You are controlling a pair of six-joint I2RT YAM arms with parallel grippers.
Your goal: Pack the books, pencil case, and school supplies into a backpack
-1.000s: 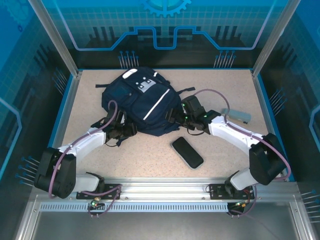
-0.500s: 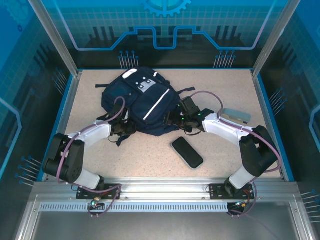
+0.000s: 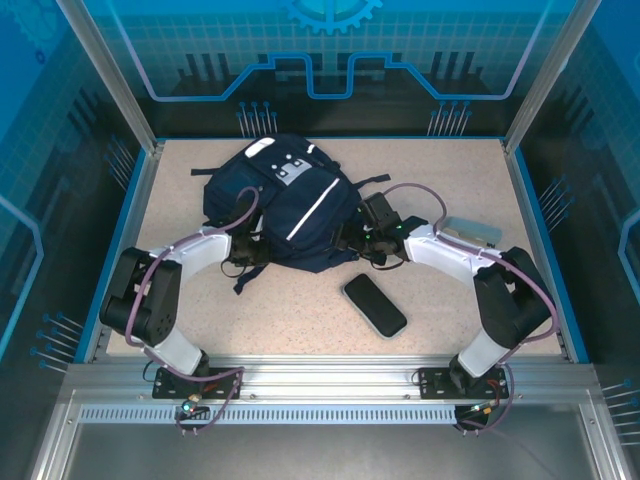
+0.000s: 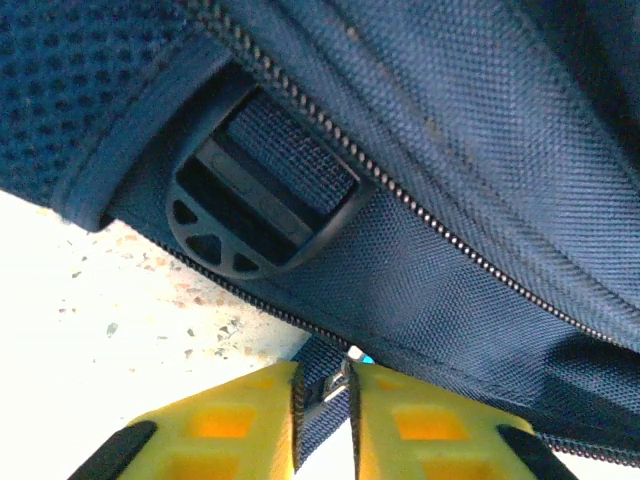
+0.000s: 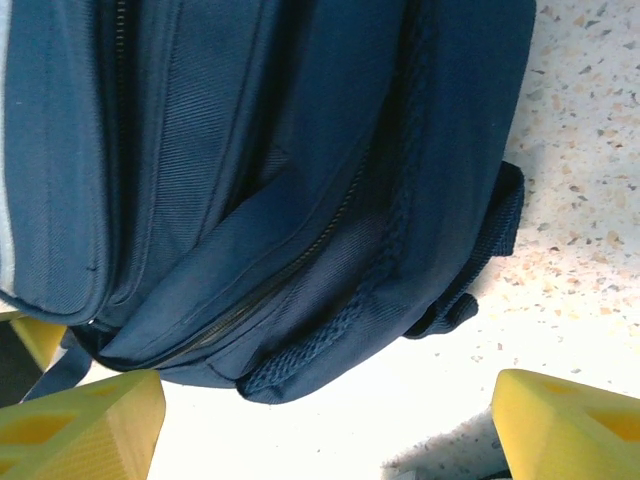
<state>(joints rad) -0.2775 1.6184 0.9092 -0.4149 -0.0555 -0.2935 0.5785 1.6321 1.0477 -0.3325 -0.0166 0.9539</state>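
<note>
I'm working over the counter (image 3: 450, 170), and the backpack (image 3: 285, 205) lies flat on it, its near hem bracketed by both sets of fingers: the left fingers (image 3: 243, 262) sit at its near-left edge, the right fingers (image 3: 362, 240) at its near-right corner. The bag looks zipped; I see no opening in it. So I judge the step in hand to be getting the main compartment open, with none of the packing begun.

My right fingers are spread wide and grip nothing. On the right wrist camera the bag's rounded corner and a loop of strap lie ahead of them, in line with the gap rather than inside it. The black pencil case (image 3: 375, 305) waits on the counter behind those fingers, toward my side, well apart from the bag. A flat greyish item (image 3: 472, 231) lies beside the right forearm; I can't tell what it is.

On the left wrist camera a black strap buckle (image 4: 260, 205) sits just beyond the fingertips, with a zip line (image 4: 420, 215) running past it. My left fingers are drawn almost together, pinching a narrow webbing tab (image 4: 322, 400) with a small metal piece on it. I take it for a zip pull, though it may be a strap end.

Next I'd confirm that pinch holds, then draw the tab along the zip track while the right fingers close on the corner to steady the bag.
</note>
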